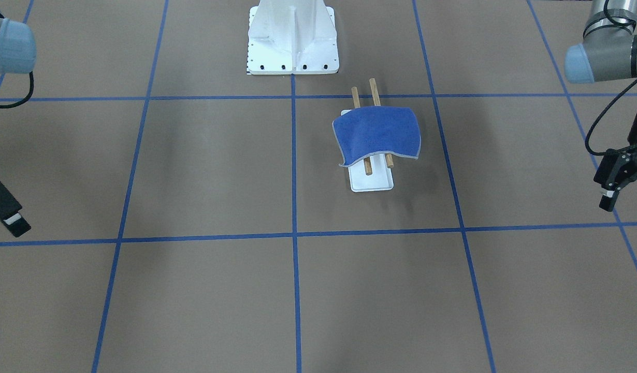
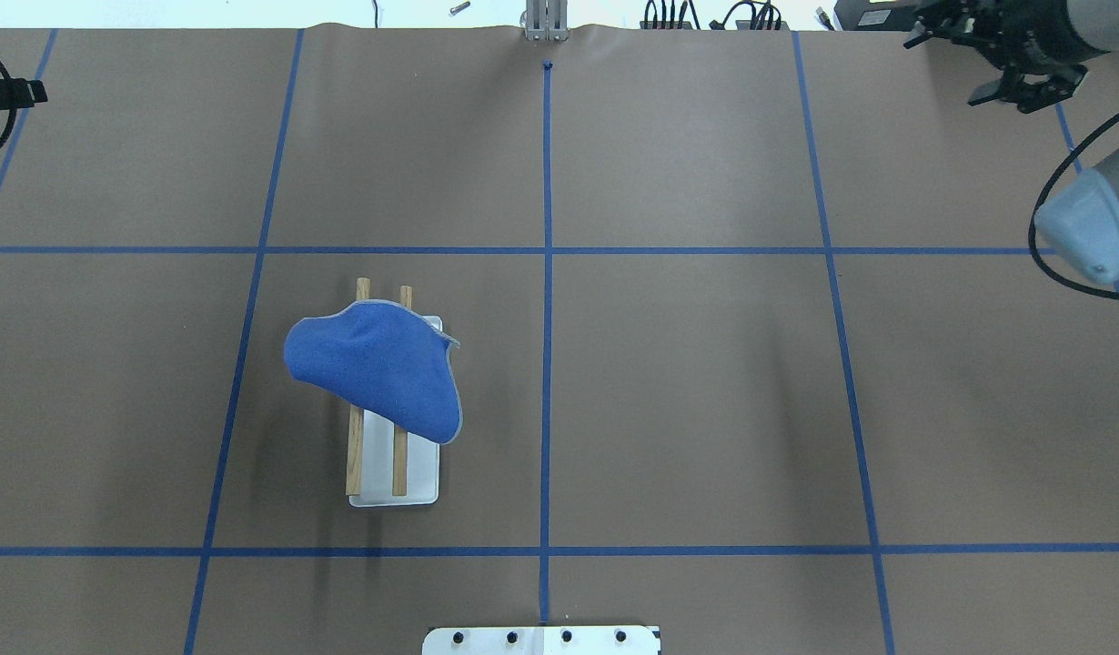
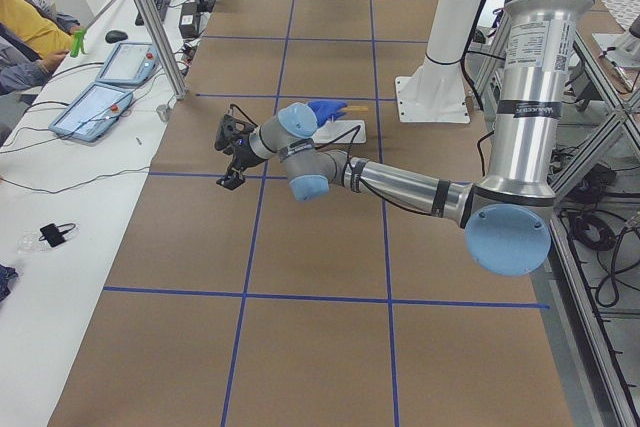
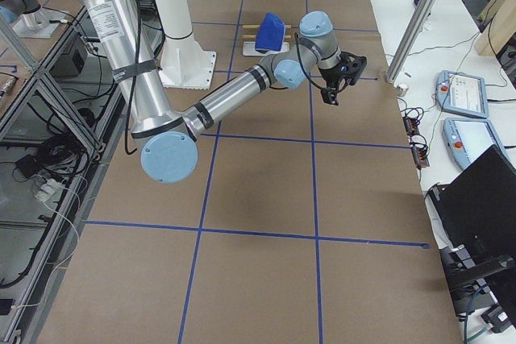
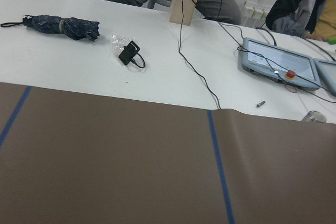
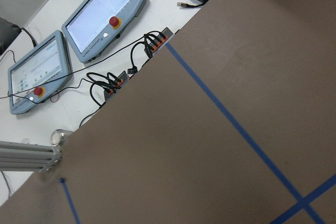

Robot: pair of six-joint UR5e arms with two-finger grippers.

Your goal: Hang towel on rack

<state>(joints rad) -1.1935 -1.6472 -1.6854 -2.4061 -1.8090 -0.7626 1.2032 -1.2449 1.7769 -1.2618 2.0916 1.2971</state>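
Exterior front-facing is cropping your left gripper [image 1: 628,201]; it and right gripper [image 2: 949,65] are gaping empty; towel [image 1: 376,132] is covering rack [image 1: 371,181].

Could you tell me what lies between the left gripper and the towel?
Only bare brown table cover and blue tape lines, from left gripper to towel, in the front-facing view.

Rack [image 1: 371,182] mid under towel [image 1: 378,132]

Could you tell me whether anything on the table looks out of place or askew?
The towel lies over both rods of the rack, but crooked: its edges slant across the rods instead of squarely, and it overhangs the two sides unevenly. Nothing looks spilled or damaged.
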